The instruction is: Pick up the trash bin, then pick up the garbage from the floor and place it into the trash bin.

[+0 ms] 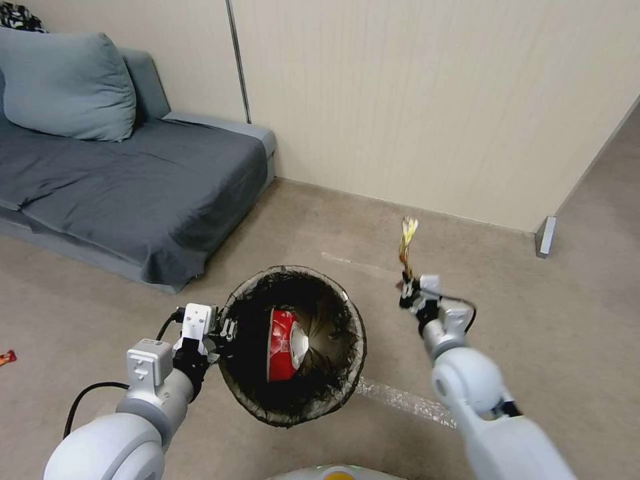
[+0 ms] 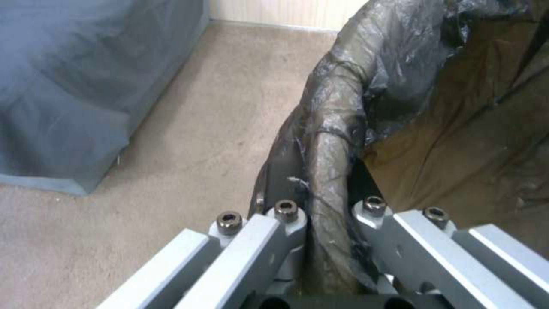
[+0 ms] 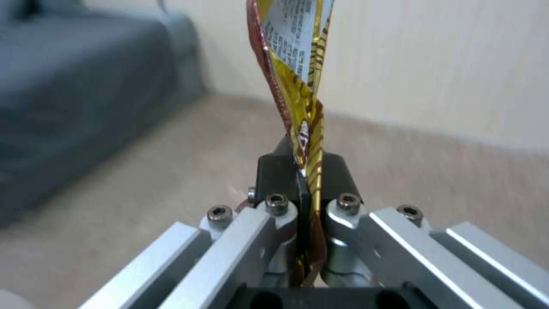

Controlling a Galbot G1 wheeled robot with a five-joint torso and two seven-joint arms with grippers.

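The grey fabric sofa (image 1: 127, 180) stands well beyond the left gripper (image 1: 223, 331), which is clamped on the rim of the small round trash bin lined with a dark brown-black plastic bag (image 1: 347, 313), held above the beige floor (image 1: 533, 320). Inside the bin lies a red cup, just beside that gripper. The right gripper (image 1: 408, 288), apart from the bin, pinches a yellow snack wrapper (image 1: 407, 241), apparently foil, standing upright above it.

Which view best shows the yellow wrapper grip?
Right wrist view: the yellow wrapper stands pinched between the right gripper fingers, print readable. Head view shows it small, right of the trash bin. Left wrist view offers nothing on it.
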